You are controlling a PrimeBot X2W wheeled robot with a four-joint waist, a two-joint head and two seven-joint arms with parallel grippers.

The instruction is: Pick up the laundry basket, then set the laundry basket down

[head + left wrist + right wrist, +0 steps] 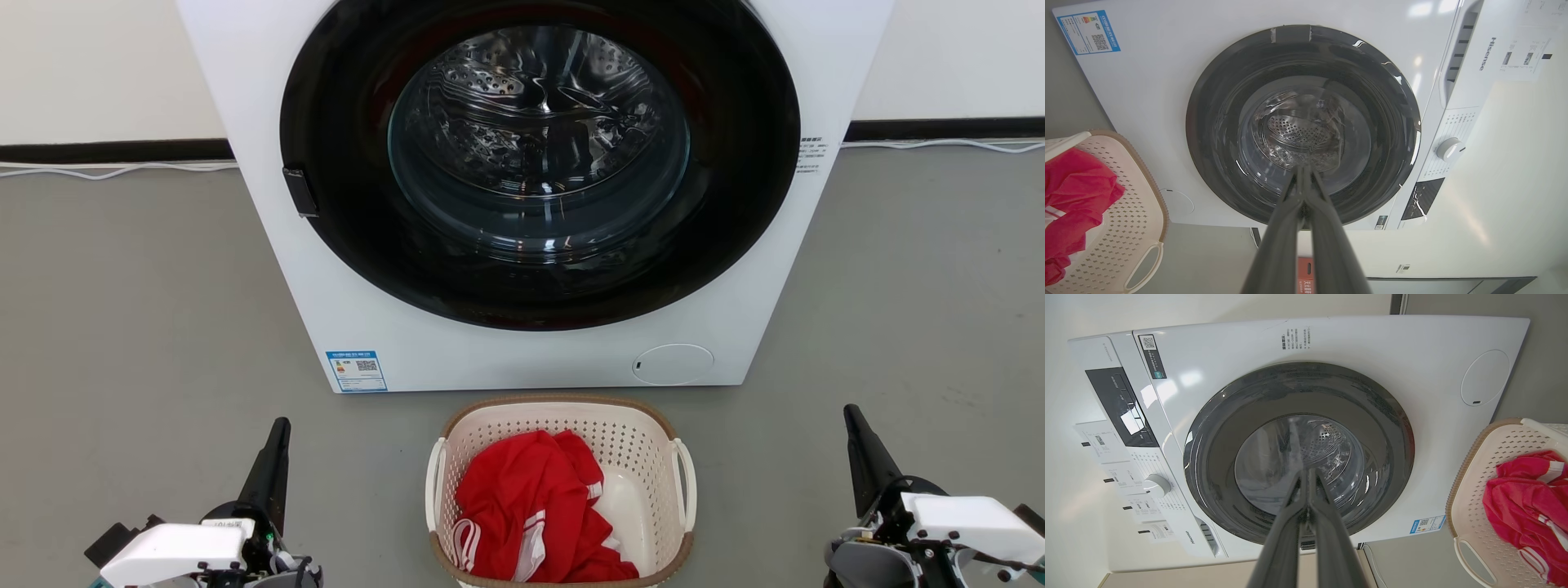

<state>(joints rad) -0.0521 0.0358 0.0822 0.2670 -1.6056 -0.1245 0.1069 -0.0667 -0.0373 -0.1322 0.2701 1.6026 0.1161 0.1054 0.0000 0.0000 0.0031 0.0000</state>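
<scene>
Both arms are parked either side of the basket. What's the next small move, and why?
Probably swing both grippers inward to the side handles, opening them on the way. The left gripper and right gripper are shut, empty, and apart from the laundry basket, which sits on the floor between them.

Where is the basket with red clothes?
In the head view, the laundry basket sits bottom centre, in front of the washing machine, between the left gripper and right gripper.
</scene>
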